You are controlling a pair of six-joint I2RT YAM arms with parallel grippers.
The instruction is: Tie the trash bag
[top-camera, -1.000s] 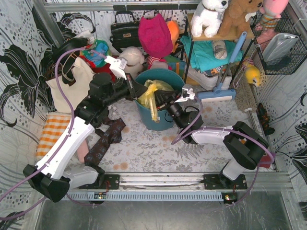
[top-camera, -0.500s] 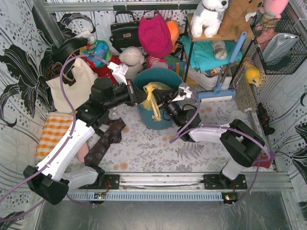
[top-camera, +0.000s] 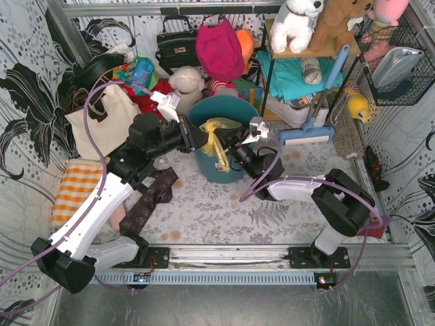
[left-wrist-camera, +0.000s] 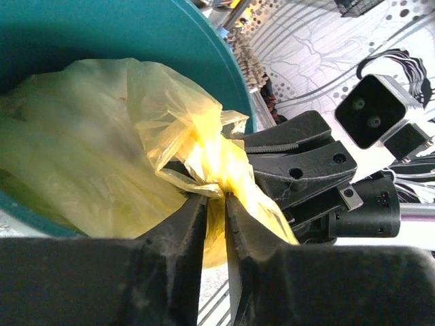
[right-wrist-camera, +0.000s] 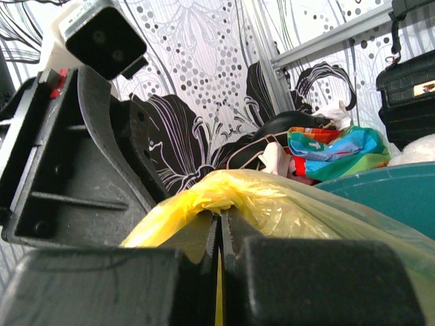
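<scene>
**Above the teal bucket point(top-camera: 238, 109): both arms at the neck of the trash bag point(top-camera: 217, 128)**

At mid-field the floral-print surface point(top-camera: 224, 210) carries the whole set-up, with patterned walls on three sides.

Left arm point(top-camera: 95, 210) reaches in from the near left corner and right arm point(top-camera: 299, 189) from the near right. Their ends meet over the near part of the bucket's rim.

Cream tote bag point(top-camera: 102, 122) stands left of the bucket, against the wall.

The bucket is upright, roughly centre, with its mouth open to the top camera.

The trash bag is thin yellow film and sits inside the bucket. Its bulk lies below the rim in the left wrist view. The loose top is gathered into a twisted neck that rises over the near rim, and one strand hangs down the bucket's outer wall.

Black handbag point(top-camera: 178, 44) sits at the back, behind the bucket. It has a small pale plate on its front, and any writing there is too small to read.

Left gripper point(left-wrist-camera: 216, 198): the jaws stand a narrow slit apart with their tips at the twisted neck. Yellow film runs down into the slit. I cannot tell whether they bite on it.

Right gripper point(right-wrist-camera: 219, 227): the jaws are pressed together, pinching a thin strip of the yellow film, which shows as a yellow line in the seam between them. In the left wrist view the same jaws clamp the neck from the far side, just beside the left tips.
</scene>
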